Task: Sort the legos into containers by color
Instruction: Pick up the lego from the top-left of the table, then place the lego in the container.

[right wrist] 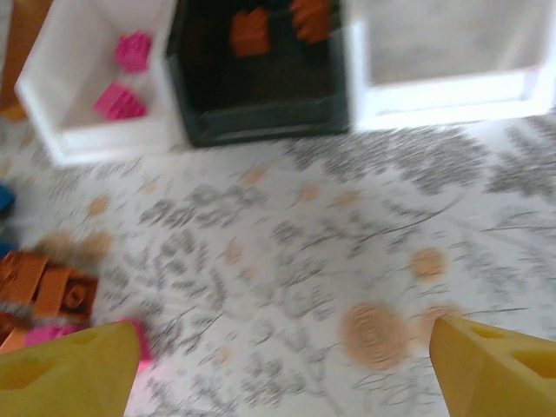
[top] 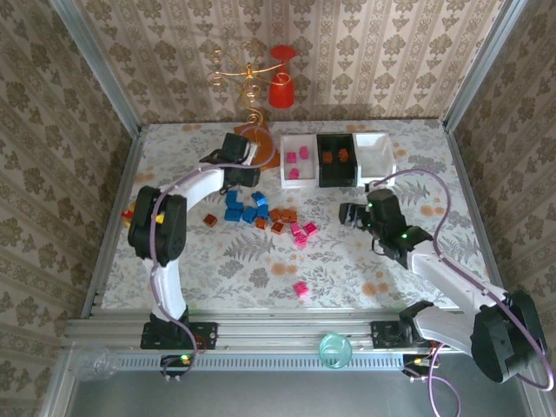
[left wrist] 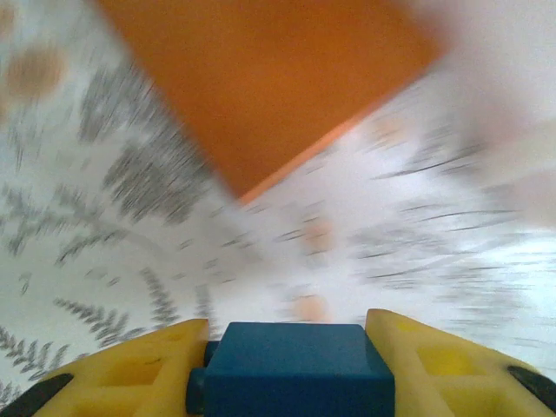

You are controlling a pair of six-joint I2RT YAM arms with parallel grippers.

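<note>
Surface (top: 261,269): a cloth printed with grey ferns and pale orange flowers; a metal rail (top: 261,330) runs along its near edge
Room: walls (top: 391,52) papered in a beige leaf pattern on three sides; metal posts in the far corners
Back wall: a red cup (top: 281,87) and a gold wire stand (top: 239,74) sit at the far edge
Bins: three in a row at the far middle, side by side; left white bin (top: 298,183) holds pink blocks (top: 298,158); black bin (top: 337,182) holds orange blocks (top: 335,156); right white bin (top: 375,152) shows a bare floor
Loose blocks: a cluster at mid-surface, blue ones (top: 246,208) to the left, orange ones (top: 280,217) in the middle, pink ones (top: 302,231) to the right; one pink block (top: 301,289) lies apart, nearer the rail; one orange block (top: 210,221) lies left of the cluster
Orange board (left wrist: 261,78): flat on the cloth, just left of the bins
Left gripper (left wrist: 287,328): clamped on a blue block (left wrist: 291,373) that fills the gap between its yellow fingers; held above the cloth near the board's corner; the wrist view is blurred
Right gripper (right wrist: 282,334): fingers far apart with nothing between them; above bare cloth, on the near side of the black and right white bins
Rail: a greenish cup (top: 335,350) stands on it between the arm bases
</note>
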